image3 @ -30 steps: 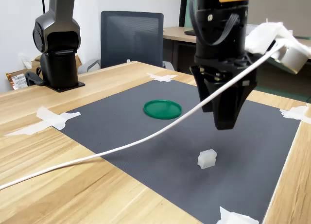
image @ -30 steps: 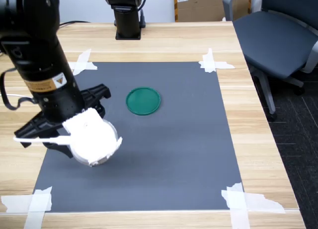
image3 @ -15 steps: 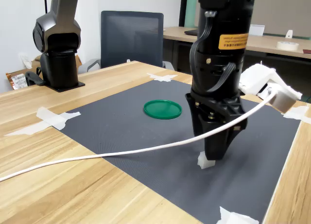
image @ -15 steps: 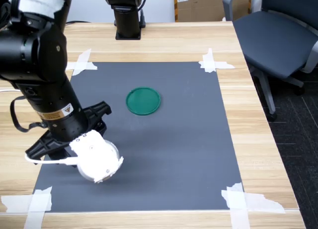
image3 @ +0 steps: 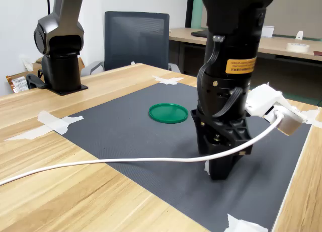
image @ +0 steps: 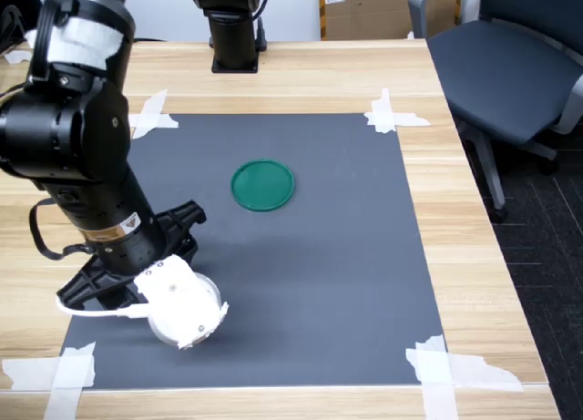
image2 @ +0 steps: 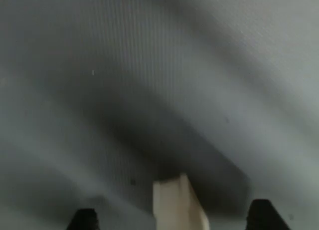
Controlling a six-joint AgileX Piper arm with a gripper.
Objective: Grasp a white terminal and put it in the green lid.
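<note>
White terminal [image2: 178, 205] between spread pincer [image2: 172, 221] fingertips, long axis along them; green lid [image: 262, 184] well apart.

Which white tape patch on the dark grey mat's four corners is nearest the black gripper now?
The white tape patch at the first exterior view's lower left corner. The gripper is down on that part of the mat; the other three patches lie farther off.

The green lid [image: 262, 185] is a flat round disc lying rim-up on the mat, towards its far edge in the first exterior view. The terminal [image2: 178, 205], a small white block, lies near the mat's near-left corner.
</note>
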